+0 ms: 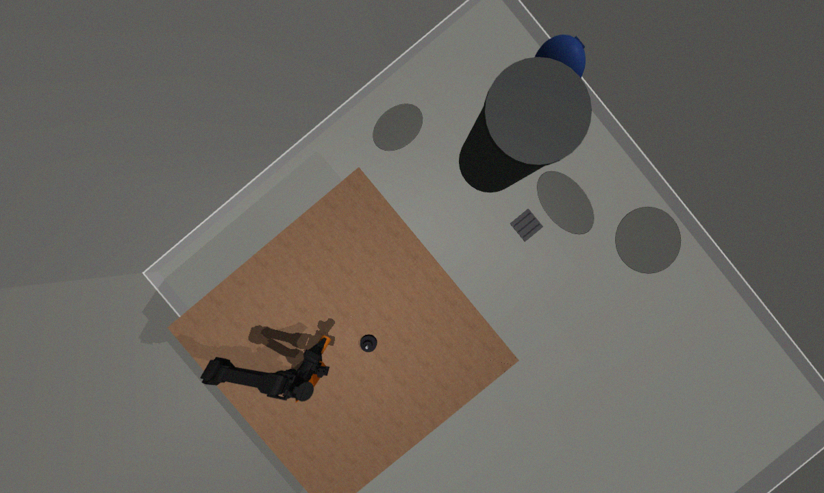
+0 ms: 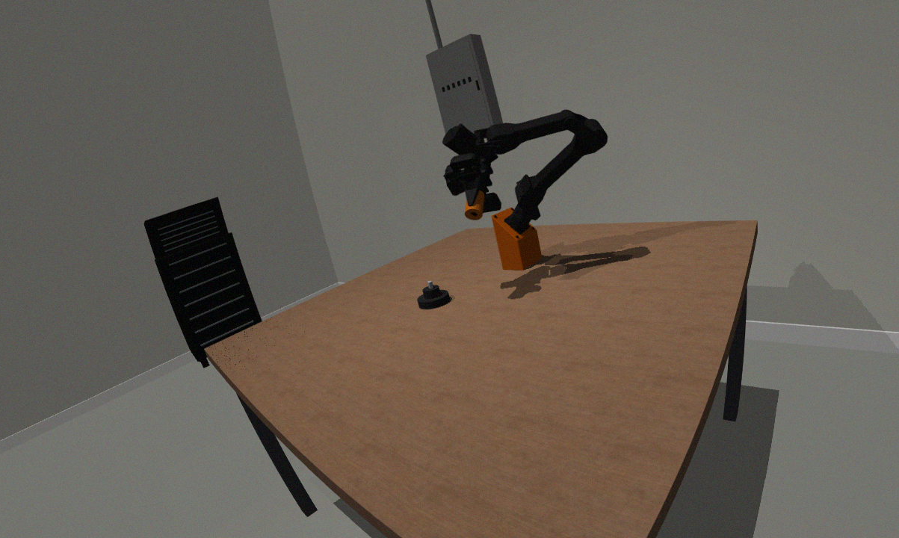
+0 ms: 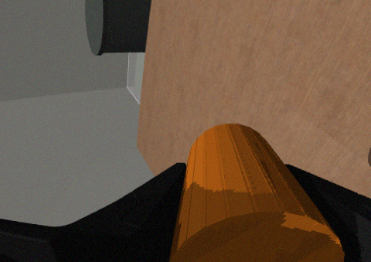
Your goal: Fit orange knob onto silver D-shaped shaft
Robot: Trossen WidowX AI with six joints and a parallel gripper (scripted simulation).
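Note:
The orange knob (image 2: 470, 207) (image 3: 232, 169) is held high above the table, tilted, with its dark hole showing on the end face in the exterior view. My gripper (image 2: 477, 199) (image 3: 232, 173) is shut on the knob, one finger on each side of it. The black round pedestal (image 1: 371, 350) (image 2: 433, 301) stands on the table, and the silver shaft (image 1: 366, 347) (image 2: 430, 285) points up from its middle. The knob is apart from the shaft, higher and nearer the arm's base. I cannot make out the flat side of the shaft or of the hole.
The wooden table (image 1: 402, 275) (image 2: 452, 401) carries the arm's orange base (image 2: 518, 244), behind the pedestal in the exterior view. A large dark cylinder (image 1: 537, 110) (image 3: 124, 18) stands beyond the table. A black slatted object (image 2: 205, 281) is past the table's left corner. A grey box (image 2: 462, 83) is behind the arm.

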